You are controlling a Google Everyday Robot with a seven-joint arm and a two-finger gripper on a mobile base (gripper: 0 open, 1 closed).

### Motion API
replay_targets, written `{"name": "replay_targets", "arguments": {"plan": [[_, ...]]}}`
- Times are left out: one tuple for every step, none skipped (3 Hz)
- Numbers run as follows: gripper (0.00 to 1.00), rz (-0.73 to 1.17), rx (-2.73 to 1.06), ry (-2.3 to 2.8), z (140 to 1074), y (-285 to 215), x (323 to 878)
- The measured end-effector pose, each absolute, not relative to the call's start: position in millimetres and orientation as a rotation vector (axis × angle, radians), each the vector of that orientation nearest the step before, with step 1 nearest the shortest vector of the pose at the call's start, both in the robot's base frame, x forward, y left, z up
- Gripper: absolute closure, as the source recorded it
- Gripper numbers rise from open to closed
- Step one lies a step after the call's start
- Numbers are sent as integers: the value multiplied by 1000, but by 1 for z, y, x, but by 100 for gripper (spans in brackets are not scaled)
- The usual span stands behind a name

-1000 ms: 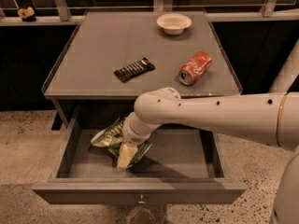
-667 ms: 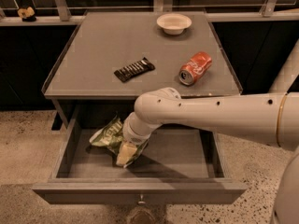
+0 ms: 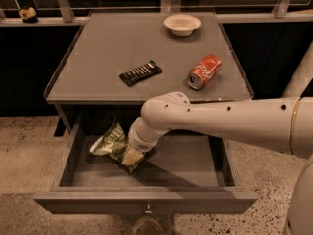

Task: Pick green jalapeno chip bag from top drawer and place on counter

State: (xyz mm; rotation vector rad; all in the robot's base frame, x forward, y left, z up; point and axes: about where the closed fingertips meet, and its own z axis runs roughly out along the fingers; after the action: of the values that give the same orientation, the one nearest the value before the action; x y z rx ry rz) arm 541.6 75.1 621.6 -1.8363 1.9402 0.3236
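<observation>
The green jalapeno chip bag [image 3: 108, 142] is a crinkled green and white bag in the left half of the open top drawer [image 3: 195, 166]. It is tilted, with its left end raised. My gripper [image 3: 131, 156] reaches down into the drawer from the right and is closing on the bag's right end. The wrist hides most of the grip. The grey counter [image 3: 107, 48] lies just above and behind the drawer.
On the counter lie a flat black candy bar wrapper [image 3: 141, 73], a red soda can [image 3: 204, 71] on its side and a white bowl [image 3: 182, 23] at the back. The drawer's front panel carries a small knob [image 3: 146, 210]. My white arm [image 3: 234, 124] spans the drawer's right side.
The bag has shifted slightly up and to the left with my gripper on it. The things on the counter have not moved.
</observation>
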Motion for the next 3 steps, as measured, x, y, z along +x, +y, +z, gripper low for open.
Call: {"name": "replay_targets", "arguments": {"plan": [[89,324,-1836,1940,622,75,542],[100,324,-1836,1940,622,75,542],[100,324,-1836,1940,622,75,541]]}}
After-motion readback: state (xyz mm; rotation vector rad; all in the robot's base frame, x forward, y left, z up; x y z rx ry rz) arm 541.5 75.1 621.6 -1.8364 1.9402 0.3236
